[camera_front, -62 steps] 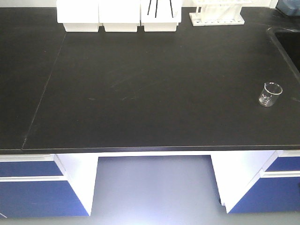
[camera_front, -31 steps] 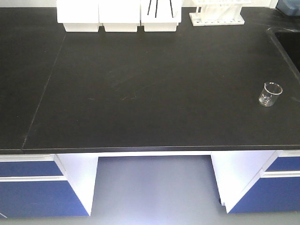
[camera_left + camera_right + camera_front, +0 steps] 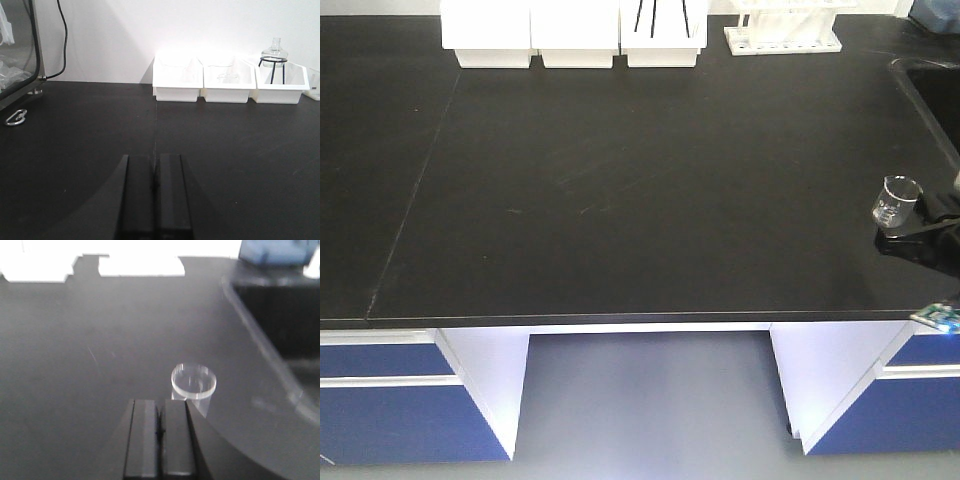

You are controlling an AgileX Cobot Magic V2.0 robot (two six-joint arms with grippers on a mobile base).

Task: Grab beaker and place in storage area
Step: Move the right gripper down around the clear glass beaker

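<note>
The beaker (image 3: pixel 896 201) stands on the tabletop (image 3: pixel 620 200) at the middle right of the front view, close to the frame's edge. Three bins (image 3: pixel 575 35) sit in a row along the top edge, left of centre, with a rack (image 3: pixel 783 30) just to their right. A sink (image 3: pixel 940 90) lies in the upper right corner, behind the beaker. In the right wrist view, the beaker stands just beyond the right hand (image 3: pixel 160 406), slightly to the right.
</note>
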